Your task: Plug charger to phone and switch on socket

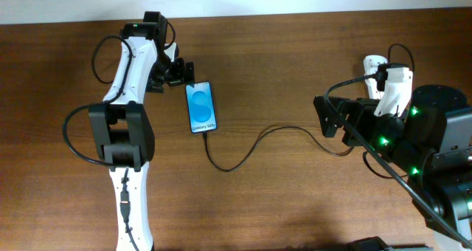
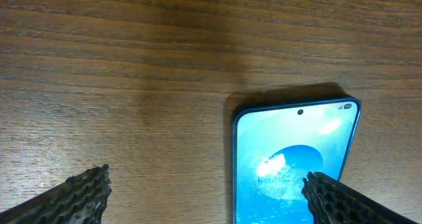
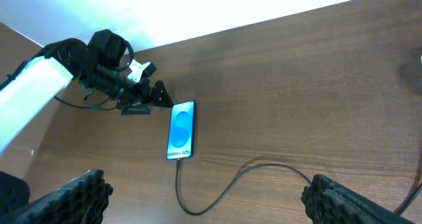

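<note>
The phone (image 1: 200, 107) lies flat with its blue screen up and "Galaxy S25" readable. The charger (image 1: 243, 159), a thin black cable, is plugged into the phone's near end and loops right toward my right arm. My left gripper (image 1: 183, 74) is open just beyond the phone's far left corner. In the left wrist view the phone (image 2: 293, 155) lies below its right finger (image 2: 343, 201), with nothing held. My right gripper (image 1: 326, 117) is open, well to the right of the phone (image 3: 182, 130); the charger (image 3: 224, 191) lies on the table below it. The socket is mostly hidden behind my right arm; a white end (image 1: 371, 62) shows.
The wooden table (image 1: 280, 59) ends at a white wall along the far edge. The left arm (image 1: 125, 133) stands left of the phone. The right arm's black body (image 1: 420, 140) with green lights fills the right side.
</note>
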`<state>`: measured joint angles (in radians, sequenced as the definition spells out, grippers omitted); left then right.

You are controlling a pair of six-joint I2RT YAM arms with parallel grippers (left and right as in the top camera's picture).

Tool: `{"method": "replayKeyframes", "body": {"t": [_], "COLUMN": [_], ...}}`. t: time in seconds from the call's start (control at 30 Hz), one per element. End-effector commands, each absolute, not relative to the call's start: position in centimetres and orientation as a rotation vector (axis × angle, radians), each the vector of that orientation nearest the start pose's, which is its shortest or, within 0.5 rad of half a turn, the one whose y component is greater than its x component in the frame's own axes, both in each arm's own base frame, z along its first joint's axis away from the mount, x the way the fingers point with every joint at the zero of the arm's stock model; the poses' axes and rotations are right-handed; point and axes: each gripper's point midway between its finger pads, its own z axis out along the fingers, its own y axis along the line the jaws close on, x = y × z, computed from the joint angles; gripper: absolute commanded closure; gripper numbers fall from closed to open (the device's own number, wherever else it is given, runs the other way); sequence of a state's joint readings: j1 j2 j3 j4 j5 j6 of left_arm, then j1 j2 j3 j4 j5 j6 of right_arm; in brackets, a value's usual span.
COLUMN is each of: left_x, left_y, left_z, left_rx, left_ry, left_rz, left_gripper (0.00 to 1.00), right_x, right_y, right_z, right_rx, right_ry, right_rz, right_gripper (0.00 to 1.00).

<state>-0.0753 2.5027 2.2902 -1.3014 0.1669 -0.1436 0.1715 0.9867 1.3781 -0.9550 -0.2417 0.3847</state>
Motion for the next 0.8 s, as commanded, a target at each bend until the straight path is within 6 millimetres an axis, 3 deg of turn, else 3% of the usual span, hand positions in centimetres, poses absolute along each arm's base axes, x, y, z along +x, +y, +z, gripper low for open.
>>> {"method": "replayKeyframes", "body": {"t": [0.0,0.77], "left_x": [49.7,49.69], "left_y": [-6.13,-6.13], "left_z": [3.1,3.09], "left_rx": [-0.11,-0.11], "left_ry": [3.091,3.092], "left_rz": [-0.25,-0.25], "left_gripper": [0.01,0.01], "right_x": [27.07,26.71], "right_y": [8.52,9.03], "right_z": [36.08,35.91], "right_rx": [0.082,0.061], "right_ry": [2.149,2.163], "right_rz": [0.557,0.59], "right_gripper": [0.02,0.02]}}
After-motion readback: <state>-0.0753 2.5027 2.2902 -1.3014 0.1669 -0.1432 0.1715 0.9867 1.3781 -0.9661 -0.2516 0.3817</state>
